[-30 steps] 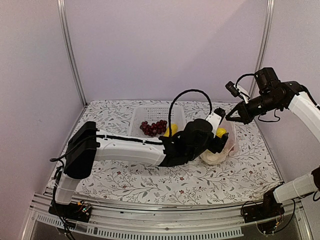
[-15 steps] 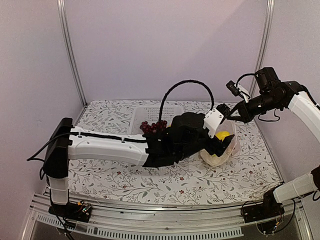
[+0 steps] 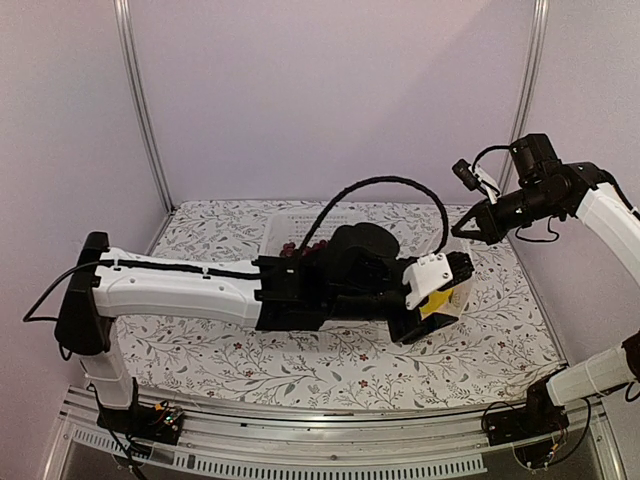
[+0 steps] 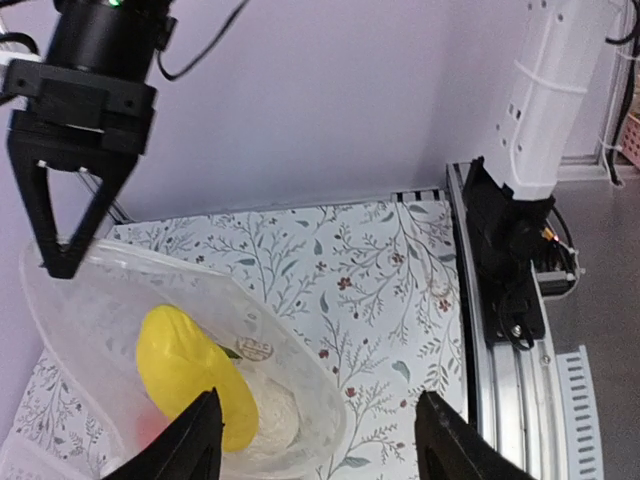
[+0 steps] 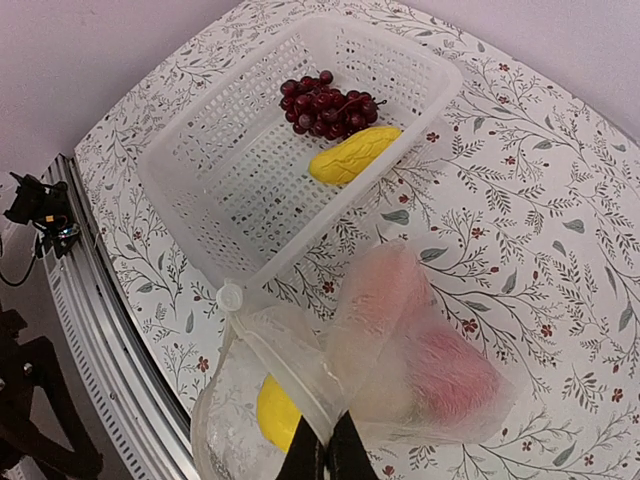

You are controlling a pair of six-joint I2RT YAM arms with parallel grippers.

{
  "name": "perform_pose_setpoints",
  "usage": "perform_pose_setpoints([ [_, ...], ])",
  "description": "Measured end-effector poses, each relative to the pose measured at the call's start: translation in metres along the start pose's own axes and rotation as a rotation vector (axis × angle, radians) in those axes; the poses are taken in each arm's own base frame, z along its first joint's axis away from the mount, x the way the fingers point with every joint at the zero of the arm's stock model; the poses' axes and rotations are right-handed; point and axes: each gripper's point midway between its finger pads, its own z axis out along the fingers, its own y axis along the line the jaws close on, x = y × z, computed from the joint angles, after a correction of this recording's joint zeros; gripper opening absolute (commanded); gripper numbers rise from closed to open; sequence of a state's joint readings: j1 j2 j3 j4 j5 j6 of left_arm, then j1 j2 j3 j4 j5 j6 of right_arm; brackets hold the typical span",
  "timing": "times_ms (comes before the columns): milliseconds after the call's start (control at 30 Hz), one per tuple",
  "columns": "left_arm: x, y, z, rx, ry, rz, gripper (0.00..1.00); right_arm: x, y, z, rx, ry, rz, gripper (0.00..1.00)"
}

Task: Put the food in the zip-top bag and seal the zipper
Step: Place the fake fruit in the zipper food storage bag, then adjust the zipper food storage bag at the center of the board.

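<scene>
Pinching the zip-top bag (image 5: 400,350) rim, right jaws clamped tight; left jaws apart, yellow piece (image 4: 185,375) just past them inside.

basket (image 3: 285,228) mostly hidden (top view), bag (image 5: 400,350) cropped

Just ahead of my left gripper (image 4: 318,400): yellow fruit (image 4: 190,375) inside a clear bag (image 4: 95,300), on a white tablecloth (image 4: 370,270) with grey sprigs.

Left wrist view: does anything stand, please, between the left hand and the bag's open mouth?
Nothing visible does: the left hand hovers at the mouth of the bag, whose far rim the right hand pinches.
</scene>
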State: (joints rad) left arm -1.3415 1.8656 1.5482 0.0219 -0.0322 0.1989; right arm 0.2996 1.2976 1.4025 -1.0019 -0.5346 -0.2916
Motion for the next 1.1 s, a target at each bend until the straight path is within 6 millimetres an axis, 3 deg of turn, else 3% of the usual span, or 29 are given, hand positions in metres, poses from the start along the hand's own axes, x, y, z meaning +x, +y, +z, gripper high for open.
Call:
perform_pose_setpoints([
  [233,0.063,-0.039,0.041,0.104,0.247,0.060,0.72,0.007,-0.002,0.007,-0.004,0.012,0.008,0.00],
  [400,0.103,-0.047,0.056,0.097,0.379,0.088,0.69,0.015,-0.003,0.013,-0.013,0.028,0.018,0.00],
  [533,0.127,-0.047,0.060,0.084,0.448,0.122,0.61,0.019,-0.003,0.017,-0.023,0.030,0.020,0.01],
  [667,0.138,-0.040,0.063,0.043,0.474,0.171,0.53,0.021,-0.002,0.018,-0.030,0.028,0.021,0.01],
  [933,0.132,-0.021,0.070,-0.049,0.453,0.293,0.48,0.022,-0.003,0.020,-0.030,0.024,0.018,0.01],
  [1100,0.143,-0.022,0.079,-0.050,0.459,0.364,0.36,0.022,-0.003,0.020,-0.030,0.024,0.018,0.01],
])
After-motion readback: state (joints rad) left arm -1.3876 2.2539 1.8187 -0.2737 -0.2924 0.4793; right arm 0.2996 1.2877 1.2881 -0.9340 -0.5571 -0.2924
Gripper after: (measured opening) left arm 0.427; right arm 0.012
